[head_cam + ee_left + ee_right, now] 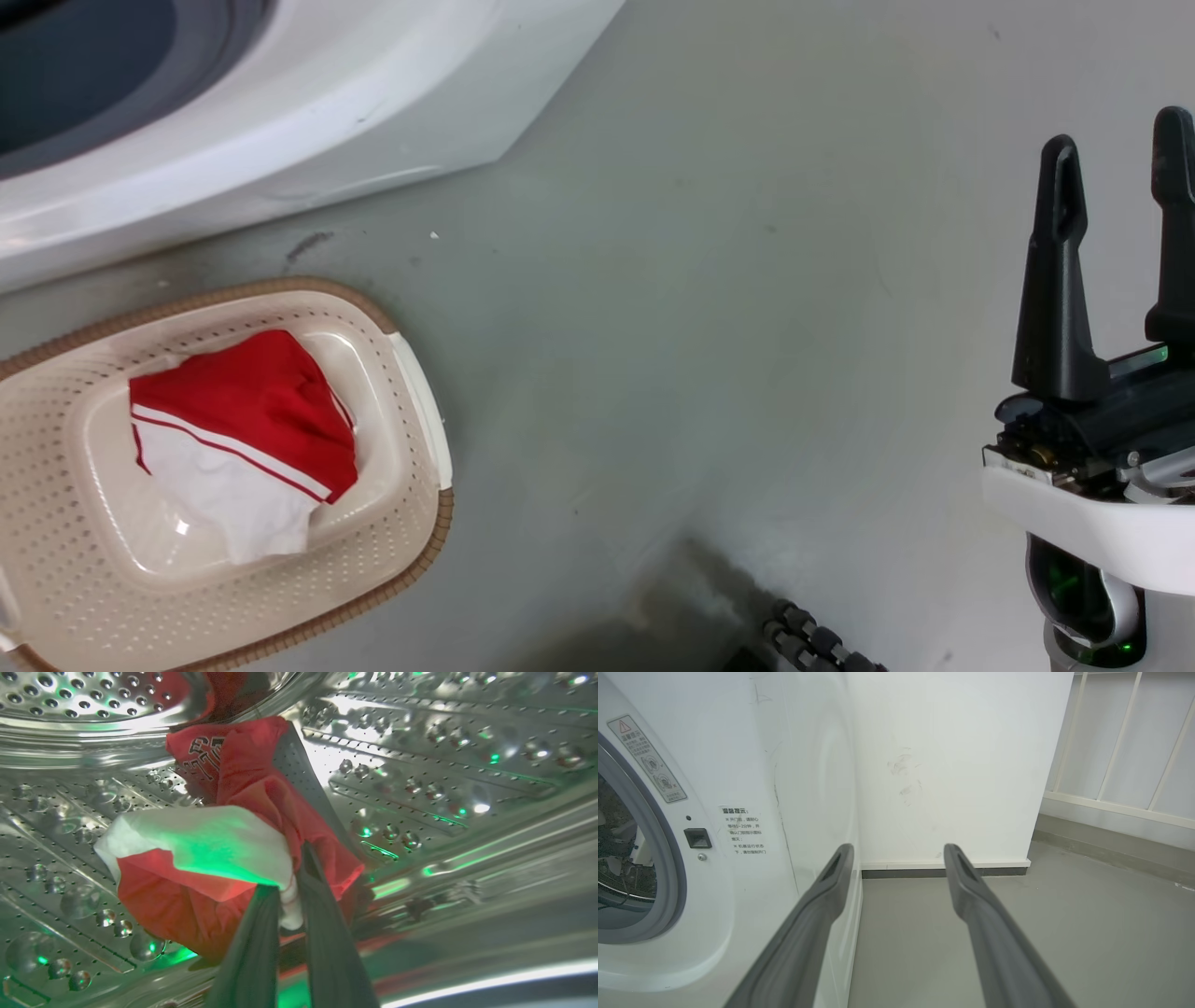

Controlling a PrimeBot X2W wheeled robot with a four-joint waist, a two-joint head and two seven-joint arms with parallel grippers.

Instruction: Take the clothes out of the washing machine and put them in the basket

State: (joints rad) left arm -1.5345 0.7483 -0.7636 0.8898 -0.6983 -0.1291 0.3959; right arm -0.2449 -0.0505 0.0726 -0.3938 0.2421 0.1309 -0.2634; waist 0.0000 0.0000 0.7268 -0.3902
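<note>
The two left fingers [312, 884] are clenched on a white fold of one garment [196, 849], pinching it between their tips. The rest of it bunches above and to the left of them: a white panel, red cloth under and behind it, and dark lettering on the red part farthest from the tips. I cannot tell whether this bundle is one piece or more. All round them is the perforated steel drum [467, 765], so the left arm is reaching inside the machine [280, 121]. The two right fingers [1060, 280] are spread apart with nothing between them. They point up the head view at its upper right, on a pale wrist held above the grey floor [700, 327]. Far to their left stands the one basket [425, 411], holding a second garment [252, 401], red and white with striped trim, lying in its middle. A ribbed black cable [812, 644] lies on the floor below and left of them. Seen from the right wrist, the machine's white front is just left of these fingers, with two stickers [649, 758] by its grey-ringed porthole [668, 868], and a white wall [948, 765] is beyond their tips.
</note>
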